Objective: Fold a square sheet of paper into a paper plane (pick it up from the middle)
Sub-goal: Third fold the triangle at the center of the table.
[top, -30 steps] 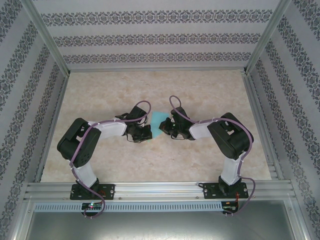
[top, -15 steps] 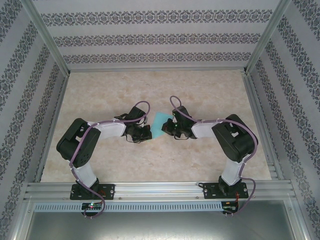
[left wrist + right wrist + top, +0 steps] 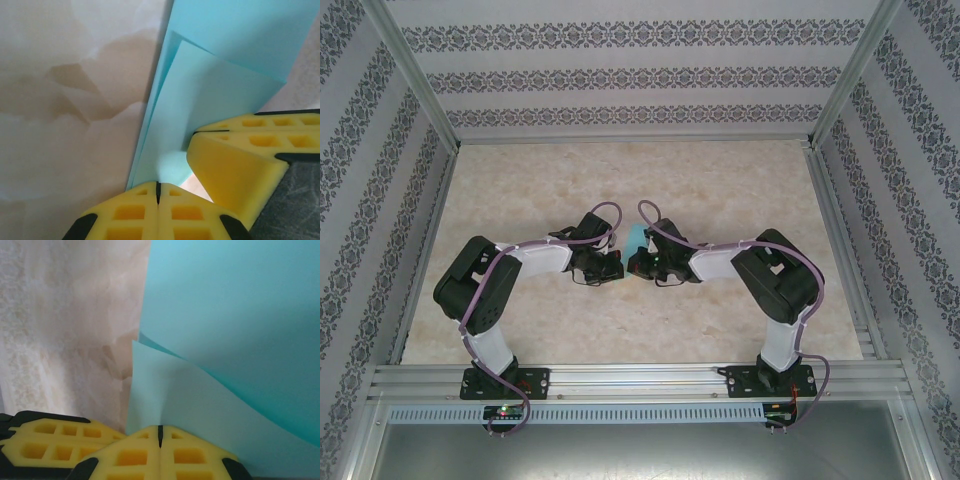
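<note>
The square sheet of paper [image 3: 636, 236] is turquoise and bent over into layers, and it lies on the table between the two arms. My left gripper [image 3: 158, 187] is shut on its lower edge, with the paper [image 3: 220, 60] lying ahead of the yellow fingers. My right gripper [image 3: 160, 432] is shut and presses on top of the same sheet [image 3: 230, 315] right beside it. In the top view the left gripper [image 3: 617, 266] and right gripper [image 3: 635, 263] nearly touch, and they hide most of the paper. The right gripper's fingers [image 3: 240, 160] show in the left wrist view.
The marbled beige table [image 3: 640, 180] lies bare on all sides of the arms. Patterned walls [image 3: 640, 80] and aluminium rails [image 3: 640, 380] enclose it. The left gripper's yellow fingers [image 3: 55, 440] sit at the lower left of the right wrist view.
My right gripper has swung left towards the left gripper across the paper. The right gripper now covers more of the sheet, so less turquoise shows from above. The left arm has stayed still.
</note>
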Controlling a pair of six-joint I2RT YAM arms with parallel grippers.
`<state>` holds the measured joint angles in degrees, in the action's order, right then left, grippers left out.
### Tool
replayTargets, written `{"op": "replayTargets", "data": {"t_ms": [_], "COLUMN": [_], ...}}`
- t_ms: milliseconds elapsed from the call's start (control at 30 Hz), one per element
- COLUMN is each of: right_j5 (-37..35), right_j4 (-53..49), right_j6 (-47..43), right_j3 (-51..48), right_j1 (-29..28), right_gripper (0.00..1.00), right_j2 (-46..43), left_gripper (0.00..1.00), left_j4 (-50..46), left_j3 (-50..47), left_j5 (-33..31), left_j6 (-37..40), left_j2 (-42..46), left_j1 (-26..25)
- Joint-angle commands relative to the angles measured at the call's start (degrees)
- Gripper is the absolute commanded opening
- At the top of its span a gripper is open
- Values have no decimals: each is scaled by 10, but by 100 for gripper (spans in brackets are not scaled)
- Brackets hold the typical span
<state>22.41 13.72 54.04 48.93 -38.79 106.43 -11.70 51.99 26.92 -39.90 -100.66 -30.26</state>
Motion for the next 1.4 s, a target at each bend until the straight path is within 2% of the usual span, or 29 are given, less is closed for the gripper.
{"op": "replayTargets", "data": {"t_ms": [0,100,367,467,600,733,900,1100,1367], "right_j5": [-12,-23,-49,-67,-65,-55,-24,8,-23], "right_j4": [-3,-9,-49,-68,-60,-30,10,49,-14], "right_j6": [11,5,-33,-44,-47,-37,-12,23,25], "right_j3": [-9,-28,-61,-64,-66,-61,-27,4,-7], "right_j1": [0,19,128,142,131,93,40,28,34], "right_gripper": [0,0,0,0,0,0,0,0,0], "right_j2": [16,14,-35,-68,-112,-127,-68,11,18], "left_gripper": [0,0,0,0,0,0,0,0,0], "left_j4": [-74,-86,-97,-96,-98,-101,-91,-87,-77], "left_j3": [-16,-16,-2,7,29,41,44,47,25], "left_j5": [-23,-32,-29,-26,-21,-13,-6,-5,7], "left_j6": [12,10,24,37,66,81,85,85,89], "left_j2": [-25,-26,-47,-50,-56,-57,-54,-41,-23], "left_j1": [5,5,11,15,17,18,18,18,18]}}
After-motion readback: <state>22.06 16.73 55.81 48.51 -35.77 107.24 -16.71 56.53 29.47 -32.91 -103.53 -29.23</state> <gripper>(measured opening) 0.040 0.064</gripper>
